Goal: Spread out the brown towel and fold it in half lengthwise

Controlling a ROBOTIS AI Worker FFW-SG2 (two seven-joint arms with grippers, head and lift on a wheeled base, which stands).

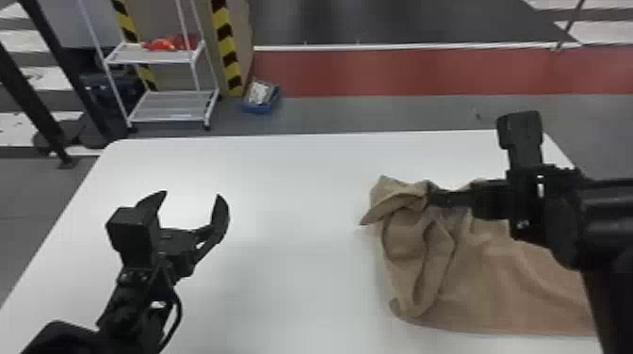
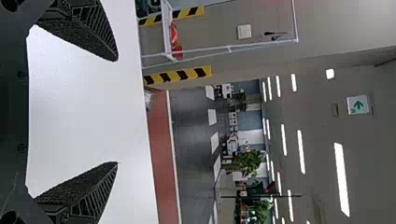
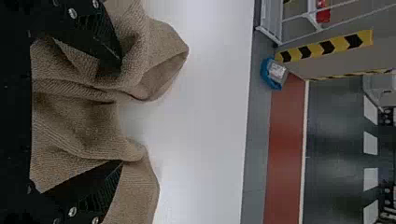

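Right pincer [image 3: 122, 111] sits spread amid crumpled brown towel [image 1: 499, 287], right side of tabletop [image 1: 301, 212], left pincer [image 1: 191, 194] gapes empty; closing on those folds could catch several layers and drag it bunched.

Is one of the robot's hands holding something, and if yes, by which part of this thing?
Nothing is held. The left hand is open and empty; the right hand is open too, not closed on the bunched brown towel.
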